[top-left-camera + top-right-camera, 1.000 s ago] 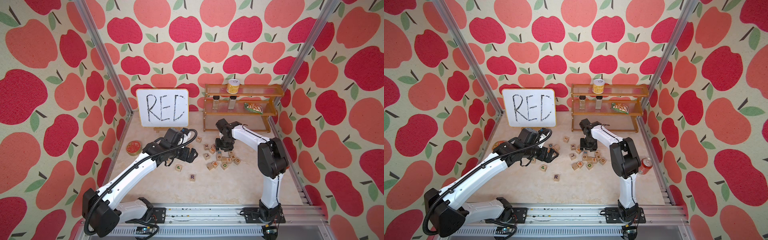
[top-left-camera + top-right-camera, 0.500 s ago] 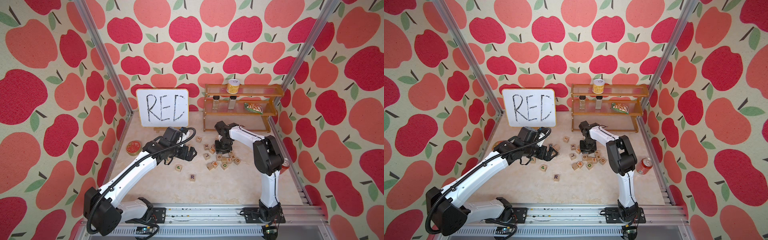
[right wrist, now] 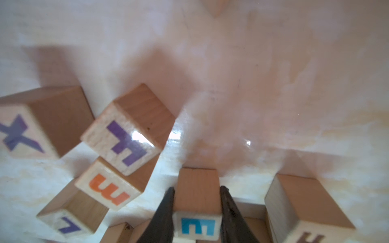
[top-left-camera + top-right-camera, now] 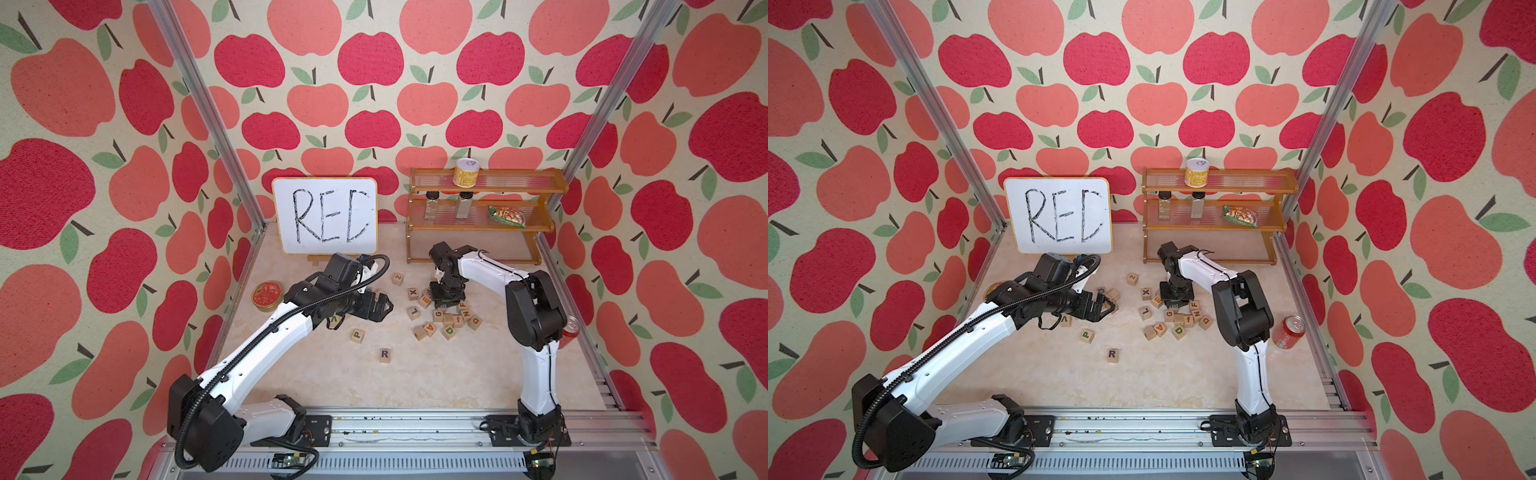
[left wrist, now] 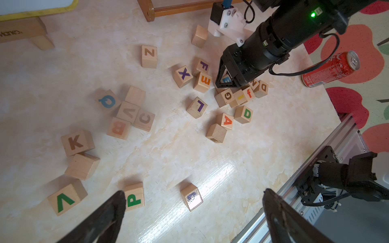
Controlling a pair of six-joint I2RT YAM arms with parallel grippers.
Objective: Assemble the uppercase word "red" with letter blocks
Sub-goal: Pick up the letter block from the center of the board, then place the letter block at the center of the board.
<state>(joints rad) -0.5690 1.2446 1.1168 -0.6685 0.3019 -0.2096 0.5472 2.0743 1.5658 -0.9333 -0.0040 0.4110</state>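
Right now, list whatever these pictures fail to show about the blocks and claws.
- Purple R block: glare whitens its letter in the left wrist view; a top view reads it.
- Teal E block: hidden under the right claw in both top views; whether it's lifted, unclear.
- Neighbouring block: letter cut by the right wrist view's edge.
- V block: partly behind the left arm in both top views.
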